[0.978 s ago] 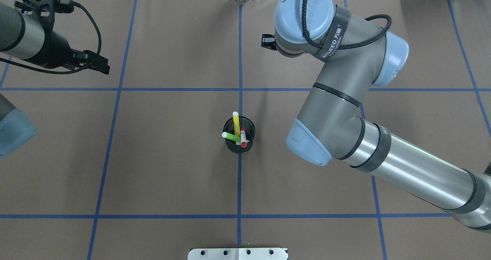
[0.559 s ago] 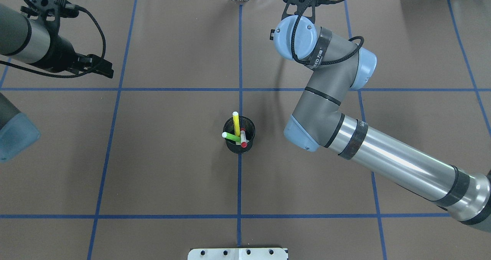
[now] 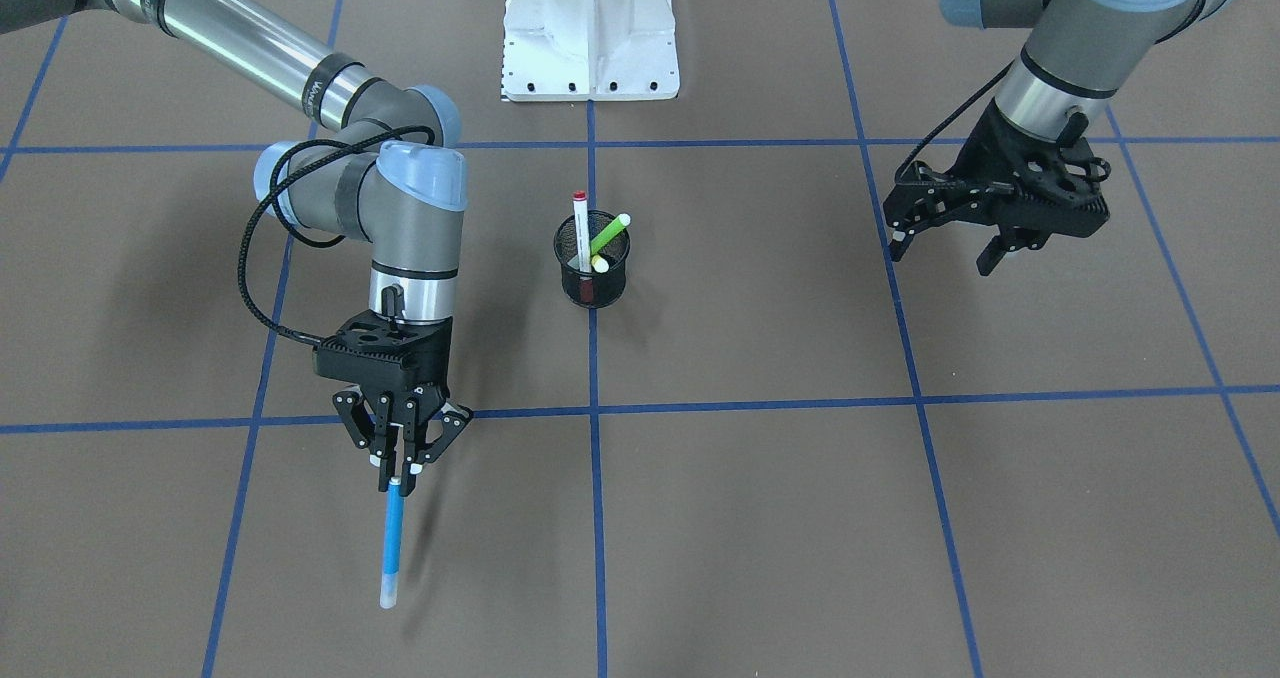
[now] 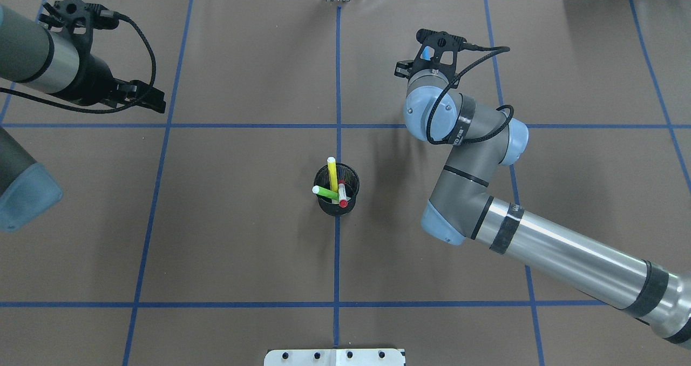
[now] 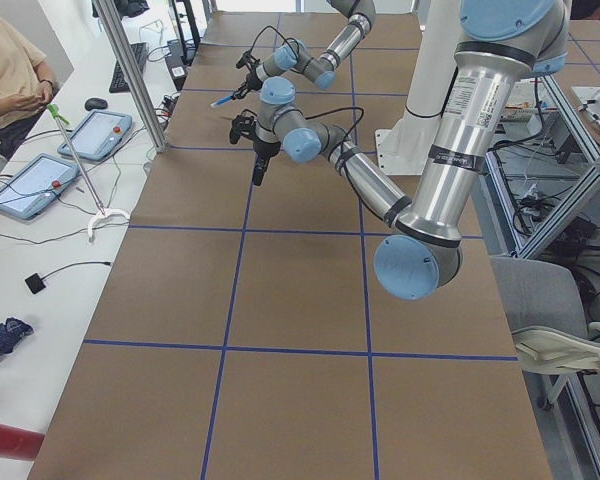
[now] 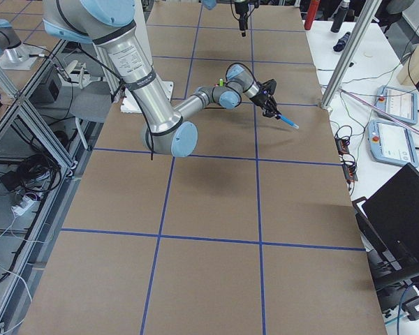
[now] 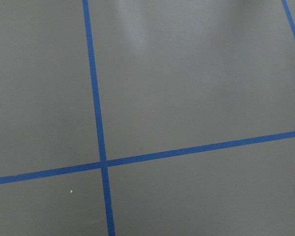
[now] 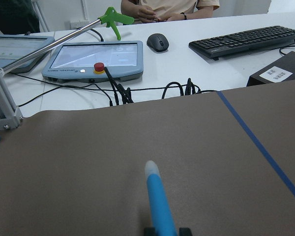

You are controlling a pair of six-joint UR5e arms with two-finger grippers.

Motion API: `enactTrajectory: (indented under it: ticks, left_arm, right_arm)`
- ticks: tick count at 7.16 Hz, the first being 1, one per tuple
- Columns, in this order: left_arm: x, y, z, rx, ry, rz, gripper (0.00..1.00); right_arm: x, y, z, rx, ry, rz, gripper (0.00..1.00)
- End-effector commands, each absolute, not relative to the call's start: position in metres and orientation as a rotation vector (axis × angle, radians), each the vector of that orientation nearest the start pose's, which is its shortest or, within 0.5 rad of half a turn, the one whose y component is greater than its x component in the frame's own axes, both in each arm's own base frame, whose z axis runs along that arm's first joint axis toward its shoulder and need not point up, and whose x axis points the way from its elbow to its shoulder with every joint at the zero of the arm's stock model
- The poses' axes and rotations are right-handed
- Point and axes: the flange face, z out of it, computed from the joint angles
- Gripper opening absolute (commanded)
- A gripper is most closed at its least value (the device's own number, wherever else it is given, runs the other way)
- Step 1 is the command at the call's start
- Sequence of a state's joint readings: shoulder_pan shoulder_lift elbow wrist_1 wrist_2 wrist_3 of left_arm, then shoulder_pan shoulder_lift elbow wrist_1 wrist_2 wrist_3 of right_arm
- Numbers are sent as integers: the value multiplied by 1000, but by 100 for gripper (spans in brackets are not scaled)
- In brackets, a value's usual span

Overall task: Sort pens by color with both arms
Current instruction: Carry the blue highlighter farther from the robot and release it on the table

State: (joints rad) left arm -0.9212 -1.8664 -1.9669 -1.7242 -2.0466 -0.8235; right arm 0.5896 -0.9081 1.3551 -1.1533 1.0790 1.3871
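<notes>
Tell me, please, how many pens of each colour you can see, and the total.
1 slim blue pen, held by the right gripper
1 slim yellow pen, in the black mesh cup
1 slim green pen, same cup
1 slim white pen with red ends, same cup
Total: 4

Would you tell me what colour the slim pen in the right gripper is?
The slim pen is blue, pale-tipped; clearest in the front-facing view.
</notes>
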Motion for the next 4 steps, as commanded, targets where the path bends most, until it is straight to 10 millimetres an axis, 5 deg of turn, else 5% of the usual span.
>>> enactTrajectory:
  ticks: [1,3,4]
  left_arm:
    - [268,-498,303,314,885,40,100]
    - [267,-498,304,322,878,33,100]
    - [267,-498,303,324,878,33,100]
  right_arm:
    - [-546,-536,323,802,-602,598,0]
    - [-550,-536,332,850,-591,631,0]
    - [-554,-536,339,851,-587,627,21]
